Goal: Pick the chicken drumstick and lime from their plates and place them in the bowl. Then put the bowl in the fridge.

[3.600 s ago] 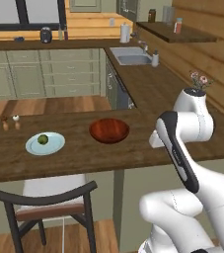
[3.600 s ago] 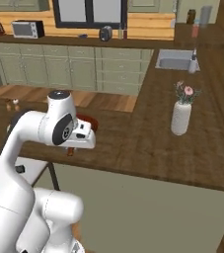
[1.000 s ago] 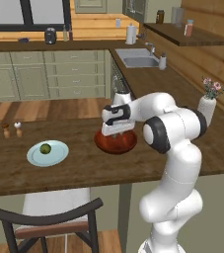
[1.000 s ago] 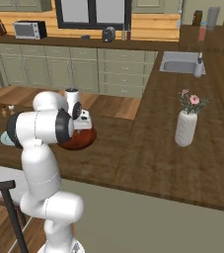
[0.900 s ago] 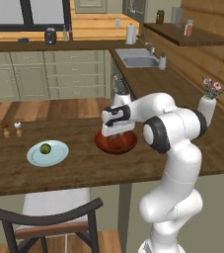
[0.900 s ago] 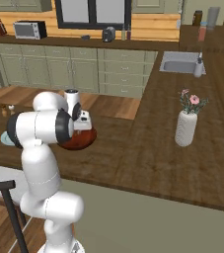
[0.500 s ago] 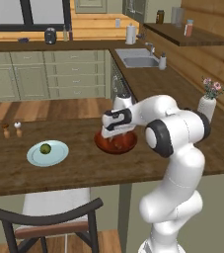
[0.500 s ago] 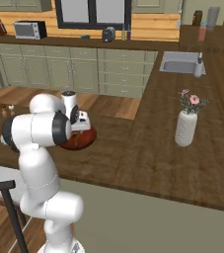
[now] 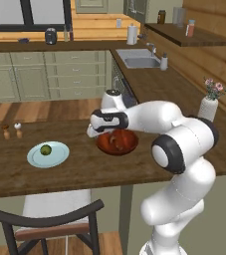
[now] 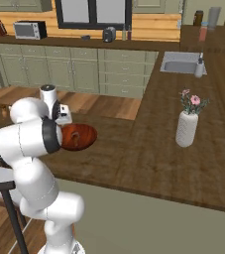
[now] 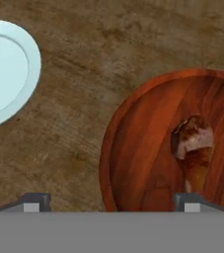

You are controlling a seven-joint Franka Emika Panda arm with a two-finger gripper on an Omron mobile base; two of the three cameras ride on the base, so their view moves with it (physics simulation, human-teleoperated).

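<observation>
My gripper [image 11: 111, 200] hangs with its jaws spread wide, empty, over the left rim of the bowl [image 11: 133, 163]. The chicken drumstick [image 11: 195, 150] lies inside the bowl, its long axis running toward me, thick end farther off; its thin end is hidden behind my fingertip. Beyond, the pale blue plate [image 9: 37, 159] carries the lime [image 9: 46, 149], cut off in the hand view.

Gripper [image 11: 111, 200] jaws now spread wide; chicken drumstick [image 11: 195, 148] released, lying in bowl [image 11: 138, 153].
</observation>
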